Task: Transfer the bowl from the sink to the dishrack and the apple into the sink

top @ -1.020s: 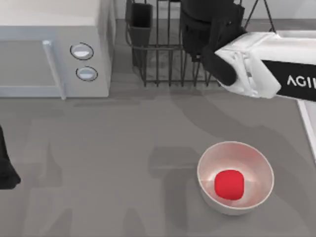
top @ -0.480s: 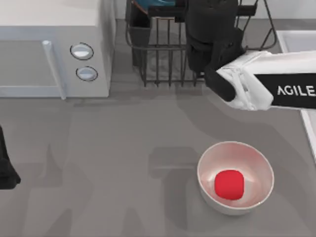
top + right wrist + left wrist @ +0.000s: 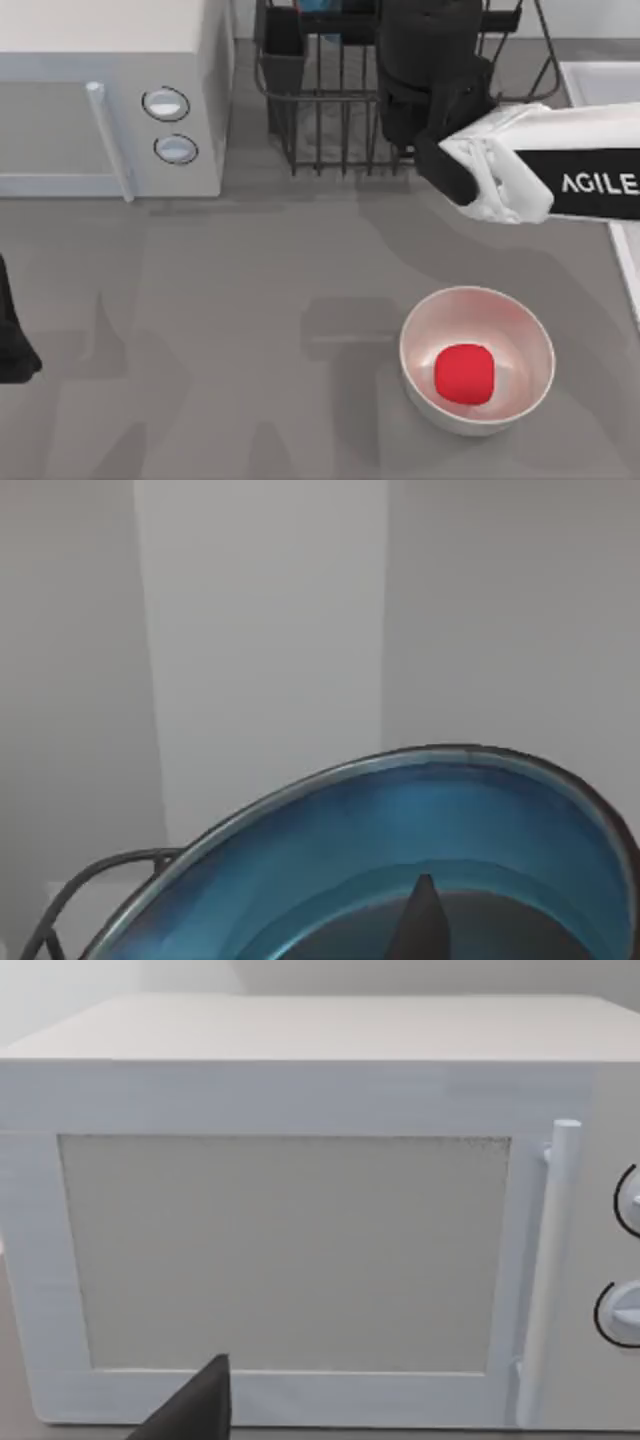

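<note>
— Grey tabletop, with a microwave [image 3: 100,95] at the far left, the dishrack [image 3: 330,100] behind, and a sliver of the sink [image 3: 600,85] at the right edge. Where does the right gripper [image 3: 430,60] stand?

— Over the dishrack, near its far side, with the right arm reaching in from the right. The bowl [image 3: 400,860] sits directly under it; the wrist view looks into the blue hollow with a dark fingertip [image 3: 420,920] showing inside the rim. From above, a strip of blue shows just left of the gripper.

— Clamped on the bowl?

— Cannot tell; the fingers are hidden by the wrist from above, and one tip alone does not settle it.

— And the next piece?

— The apple [image 3: 464,374] lies in a white bowl [image 3: 478,358] on the near side, well apart from the gripper and almost straight toward the table's front. It is round, so no axis matters. The right arm looks the closer one; the left gripper [image 3: 12,340] is parked at the far left edge. The sink lies to the gripper's right.
</note>
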### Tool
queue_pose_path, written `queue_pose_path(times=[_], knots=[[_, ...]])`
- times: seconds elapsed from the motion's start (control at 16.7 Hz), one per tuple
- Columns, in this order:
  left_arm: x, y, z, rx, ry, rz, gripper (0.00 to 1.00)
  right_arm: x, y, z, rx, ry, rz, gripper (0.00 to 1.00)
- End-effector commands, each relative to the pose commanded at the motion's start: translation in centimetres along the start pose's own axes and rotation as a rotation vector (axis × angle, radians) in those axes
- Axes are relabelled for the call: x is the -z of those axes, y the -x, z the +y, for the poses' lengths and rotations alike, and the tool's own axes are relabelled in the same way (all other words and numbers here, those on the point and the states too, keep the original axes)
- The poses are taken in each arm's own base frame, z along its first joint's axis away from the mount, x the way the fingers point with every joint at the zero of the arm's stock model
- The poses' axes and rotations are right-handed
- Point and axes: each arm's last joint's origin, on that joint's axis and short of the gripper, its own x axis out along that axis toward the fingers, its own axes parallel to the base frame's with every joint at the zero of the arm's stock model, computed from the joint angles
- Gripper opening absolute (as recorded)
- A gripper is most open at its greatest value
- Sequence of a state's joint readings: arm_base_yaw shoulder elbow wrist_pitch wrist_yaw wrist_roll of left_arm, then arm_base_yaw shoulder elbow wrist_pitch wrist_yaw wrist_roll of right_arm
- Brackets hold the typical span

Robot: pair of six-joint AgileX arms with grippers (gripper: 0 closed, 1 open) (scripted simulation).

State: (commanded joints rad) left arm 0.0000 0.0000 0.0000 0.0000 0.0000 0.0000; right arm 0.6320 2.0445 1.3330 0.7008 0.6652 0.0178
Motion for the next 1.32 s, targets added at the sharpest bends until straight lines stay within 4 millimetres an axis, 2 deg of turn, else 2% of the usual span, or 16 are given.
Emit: queue_pose_path(times=[0.24,0.9,1.08,1.2,1.32], knots=[[0.0,0.0,0.0,0.0,0.0,0.0,1.0,0.0,0.0,0.0,0.0,0.0,0.0,0.98],[0.0,0.0,0.0,0.0,0.0,0.0,1.0,-0.1,0.1,-0.2,-0.005,0.001,0.002,1.0],[0.0,0.0,0.0,0.0,0.0,0.0,1.0,-1.0,0.9,-3.0,-0.027,0.01,0.02,1.0],[0.0,0.0,0.0,0.0,0.0,0.0,1.0,-1.9,2.2,-5.9,-0.052,0.021,0.043,1.0],[0.0,0.0,0.0,0.0,0.0,0.0,1.0,-2.9,4.6,-9.5,-0.08,0.027,0.066,1.0]])
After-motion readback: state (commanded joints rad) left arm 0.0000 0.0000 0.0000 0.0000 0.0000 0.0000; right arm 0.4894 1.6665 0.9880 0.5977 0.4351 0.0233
